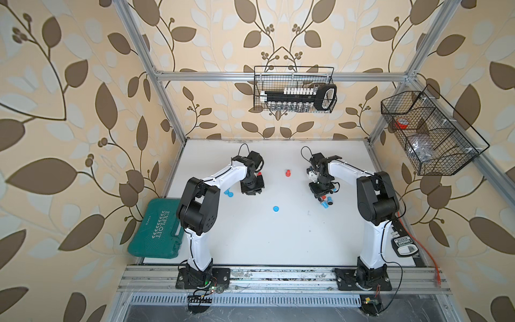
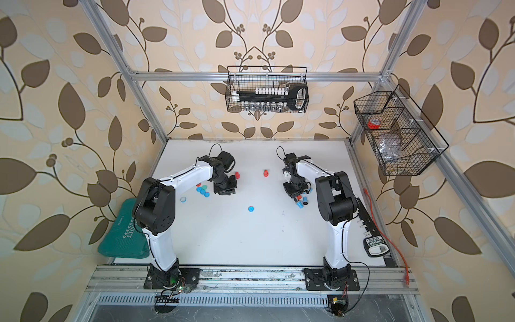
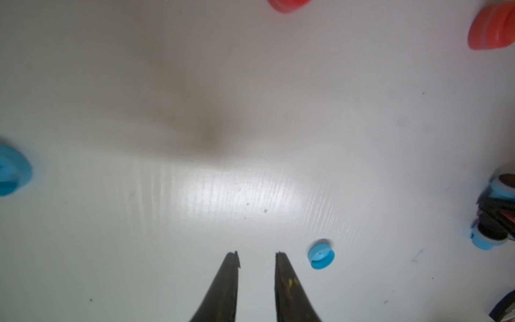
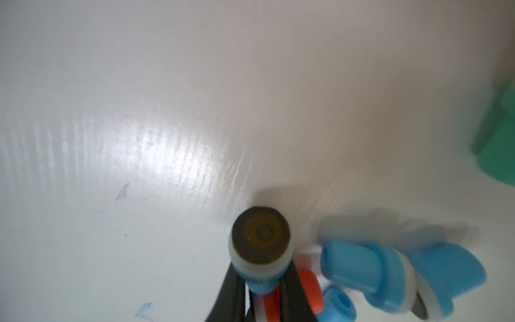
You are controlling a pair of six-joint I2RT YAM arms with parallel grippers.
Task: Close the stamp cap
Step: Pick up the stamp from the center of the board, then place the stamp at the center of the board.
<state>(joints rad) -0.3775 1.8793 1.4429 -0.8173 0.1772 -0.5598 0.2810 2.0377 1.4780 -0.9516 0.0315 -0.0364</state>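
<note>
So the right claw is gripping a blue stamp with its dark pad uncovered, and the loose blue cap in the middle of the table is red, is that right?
Not quite: that loose cap is blue, as both top views show. The rest holds: in the right wrist view the right claw grips a blue stamp with its dark pad uncovered.

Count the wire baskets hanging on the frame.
2. The back basket hangs on the rear rail and holds a black rack. The side basket hangs on the robot's right and holds a red roll. None seems hidden.
</note>
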